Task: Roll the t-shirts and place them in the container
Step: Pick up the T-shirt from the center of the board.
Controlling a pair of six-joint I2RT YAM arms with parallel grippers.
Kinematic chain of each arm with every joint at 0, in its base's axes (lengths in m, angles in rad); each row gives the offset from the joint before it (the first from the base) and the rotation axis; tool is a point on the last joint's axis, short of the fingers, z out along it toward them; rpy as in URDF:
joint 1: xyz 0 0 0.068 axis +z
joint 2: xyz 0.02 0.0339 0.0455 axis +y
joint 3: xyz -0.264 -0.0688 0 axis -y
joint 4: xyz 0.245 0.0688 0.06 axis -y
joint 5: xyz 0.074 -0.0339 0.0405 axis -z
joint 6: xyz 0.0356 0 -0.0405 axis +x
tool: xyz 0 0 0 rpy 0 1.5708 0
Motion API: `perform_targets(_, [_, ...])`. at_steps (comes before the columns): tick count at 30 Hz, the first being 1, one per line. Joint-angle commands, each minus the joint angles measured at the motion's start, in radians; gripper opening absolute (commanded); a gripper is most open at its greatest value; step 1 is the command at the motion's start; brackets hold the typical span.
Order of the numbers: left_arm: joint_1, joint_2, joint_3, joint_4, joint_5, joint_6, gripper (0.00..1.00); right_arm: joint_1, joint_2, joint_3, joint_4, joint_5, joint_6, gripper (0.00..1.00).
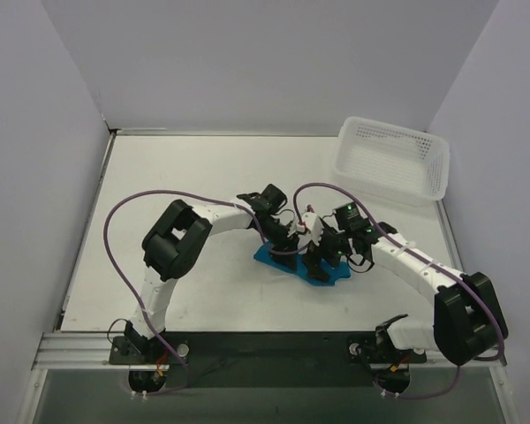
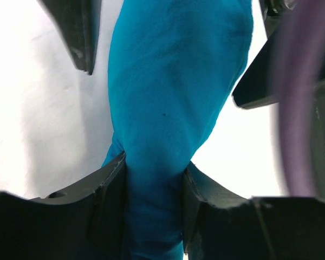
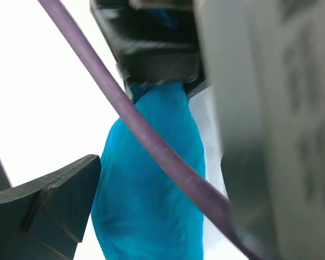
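The teal-blue t-shirt lies as a tight roll on the white table, near the middle. My left gripper is shut on one end of it. In the left wrist view both black fingers press into the t-shirt and pinch it narrow. My right gripper stands open over the other end, a finger on each side of the roll. In the right wrist view the t-shirt lies beside the left finger without being squeezed. The two grippers almost touch.
A white mesh basket stands at the back right, flat on the table. The left arm's purple cable crosses the right wrist view in front of the roll. White walls close in the table on three sides.
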Motion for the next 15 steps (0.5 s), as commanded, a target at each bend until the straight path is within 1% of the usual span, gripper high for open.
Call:
perform_targets(1, [-0.069, 0.002, -0.038, 0.019, -0.055, 0.024, 0.42, 0.010, -0.183, -0.117, 0.023, -0.096, -0.022, 1.00])
perform_targets(2, [-0.068, 0.003, -0.037, 0.020, -0.051, 0.024, 0.37, 0.006, -0.241, -0.152, 0.069, -0.099, -0.011, 1.00])
perform_targets(3, [-0.062, 0.008, -0.034, 0.019, -0.044, 0.017, 0.28, 0.007, -0.267, -0.169, 0.092, -0.105, -0.004, 1.00])
perform_targets(4, [-0.062, 0.017, -0.027, 0.005, -0.043, 0.018, 0.23, 0.009, -0.284, -0.180, 0.118, -0.106, 0.006, 1.00])
perform_targets(6, [-0.060, 0.026, -0.011, -0.009, -0.043, 0.020, 0.17, 0.032, -0.296, -0.186, 0.123, -0.083, 0.018, 1.00])
perform_targets(10, [-0.060, 0.024, -0.017, 0.006, -0.049, 0.009, 0.12, 0.070, -0.212, -0.169, 0.125, 0.021, 0.041, 1.00])
perform_targets(11, [-0.060, 0.020, -0.021, 0.014, -0.051, 0.003, 0.11, 0.076, -0.167, -0.159, 0.120, 0.040, 0.046, 1.00])
perform_targets(15, [-0.060, 0.010, -0.038, 0.034, -0.049, -0.012, 0.11, 0.084, -0.057, -0.082, 0.041, 0.036, -0.006, 1.00])
